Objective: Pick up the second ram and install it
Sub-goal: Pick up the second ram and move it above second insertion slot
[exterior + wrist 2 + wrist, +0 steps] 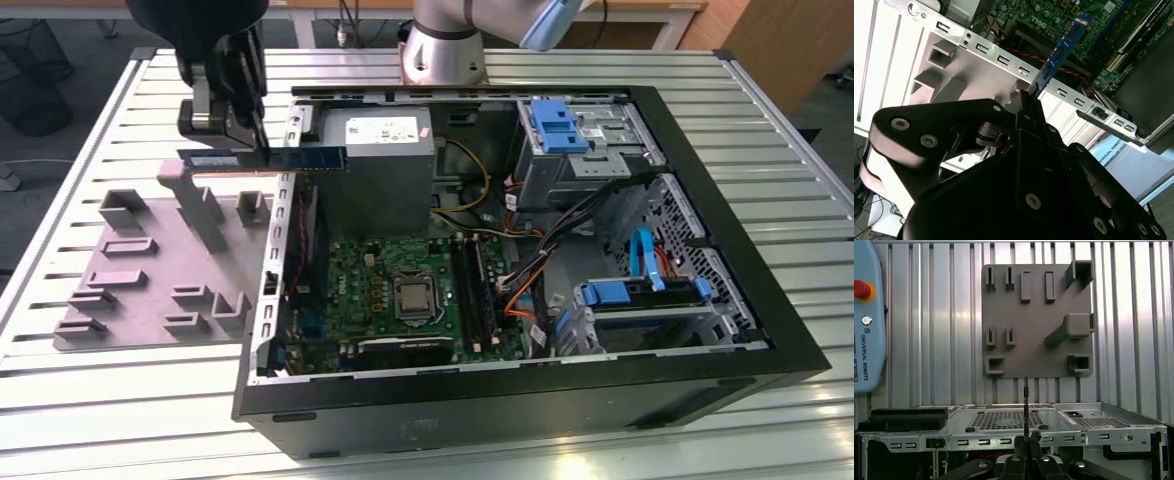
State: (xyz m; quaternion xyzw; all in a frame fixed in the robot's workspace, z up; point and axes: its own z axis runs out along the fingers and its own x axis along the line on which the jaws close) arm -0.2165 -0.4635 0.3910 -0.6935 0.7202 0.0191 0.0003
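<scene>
Black linkage gripper point(251, 150) has its fingers closed tight on a thin, flat blue-green ram stick point(314, 158), pinching it at about mid-length. The stick lies level and up in the air. It hangs over the wall of the open black metal computer case point(534, 400) on the exterior view's left, between the case interior and a grey plastic fixture plate with raised holders point(147, 290). One end of the ram stick points toward the grey boxed power supply point(380, 140).

In the second wrist view the gripper point(1029, 102) clamps the ram stick point(1064, 47) by its lower part, and the board's blue face slants away over the case's perforated metal rail. In the first wrist view the ram stick point(1025, 400) shows edge-on, rising from the gripper point(1026, 442).

Inside the case lies a green motherboard point(387, 265) with a square silver processor socket point(414, 297) and long black memory slots point(474, 285) beside it. Whether any slot is filled cannot be told. Orange and black cables point(527, 285) run past two blue plastic drive caddies point(557, 125). The case and the fixture plate sit on a slatted aluminium table point(134, 400).
</scene>
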